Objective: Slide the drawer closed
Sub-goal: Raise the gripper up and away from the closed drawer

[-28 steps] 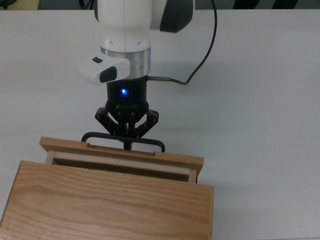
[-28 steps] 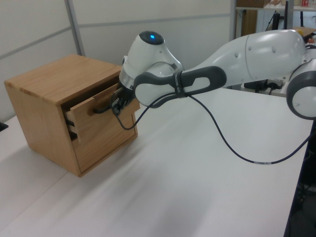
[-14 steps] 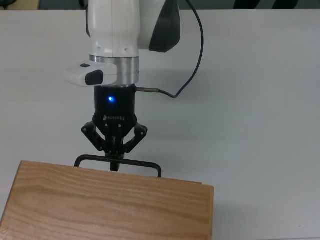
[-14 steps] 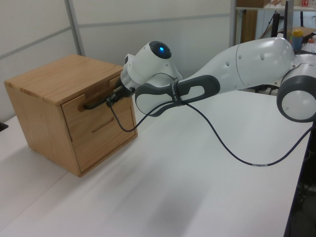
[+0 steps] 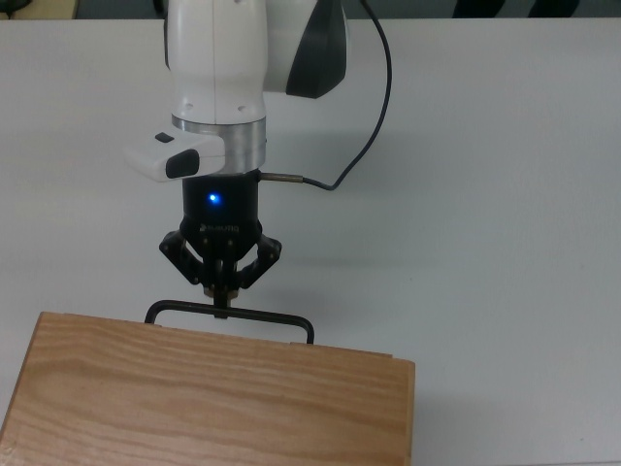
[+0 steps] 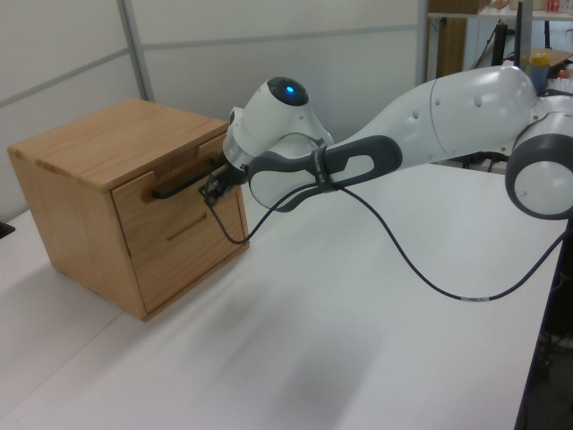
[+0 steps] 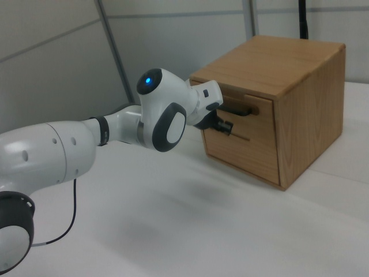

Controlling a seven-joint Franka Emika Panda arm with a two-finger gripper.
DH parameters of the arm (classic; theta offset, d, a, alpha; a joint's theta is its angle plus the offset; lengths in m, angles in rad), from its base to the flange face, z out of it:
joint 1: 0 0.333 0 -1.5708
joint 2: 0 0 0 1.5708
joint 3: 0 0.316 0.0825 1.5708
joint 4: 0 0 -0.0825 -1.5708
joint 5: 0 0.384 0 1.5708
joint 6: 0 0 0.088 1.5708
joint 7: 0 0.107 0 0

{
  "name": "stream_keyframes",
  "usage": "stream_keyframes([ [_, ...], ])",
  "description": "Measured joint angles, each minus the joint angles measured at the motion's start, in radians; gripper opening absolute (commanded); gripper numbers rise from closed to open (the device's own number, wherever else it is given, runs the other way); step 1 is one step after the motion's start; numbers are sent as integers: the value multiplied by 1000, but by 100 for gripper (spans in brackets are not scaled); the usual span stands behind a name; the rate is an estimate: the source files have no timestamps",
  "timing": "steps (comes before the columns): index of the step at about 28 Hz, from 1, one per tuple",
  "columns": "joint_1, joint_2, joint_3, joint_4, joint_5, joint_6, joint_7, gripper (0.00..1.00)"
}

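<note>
My fingers (image 5: pixel 223 288), pinched together and holding nothing, hang just off the black handle (image 5: pixel 229 314) of the drawer (image 6: pixel 170 193), which sits flush in the cabinet (image 6: pixel 98 143): closing looks complete.

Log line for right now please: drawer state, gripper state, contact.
drawer: pushed in, front flush with cabinet | gripper: shut, tips at handle | contact: cannot tell

A robotics lab is indicated. A white arm (image 6: pixel 448 116) with a trailing black cable (image 6: pixel 421 269) is mounted over a plain white table (image 6: pixel 358 358), on which a lone wooden cabinet (image 6: pixel 89 179) is set. Behind the cabinet, grey partition panels (image 6: pixel 295 45) are seen; beyond the arm, cluttered shelving (image 6: pixel 501 18).
</note>
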Motion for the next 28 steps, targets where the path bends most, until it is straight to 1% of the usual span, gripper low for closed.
stream_keyframes([
  [4, 0, -49, 0, -1, -2, -237, -37, 0],
  [10, 0, -137, 0, -1, -2, -511, -85, 0],
  [13, 0, -178, 0, -1, -2, -625, -139, 6],
  [15, 0, -212, 0, 3, -2, -733, -193, 18],
  [16, 0, -224, 0, 4, -2, -768, -209, 30],
  [18, 0, -247, 0, 9, -2, -840, -250, 56],
  [19, 0, -259, 0, 11, -2, -869, -269, 77],
  [23, 0, -298, 0, 13, -2, -942, -316, 100],
  [28, 1, -306, 1, 12, -2, -957, -328, 100],
])
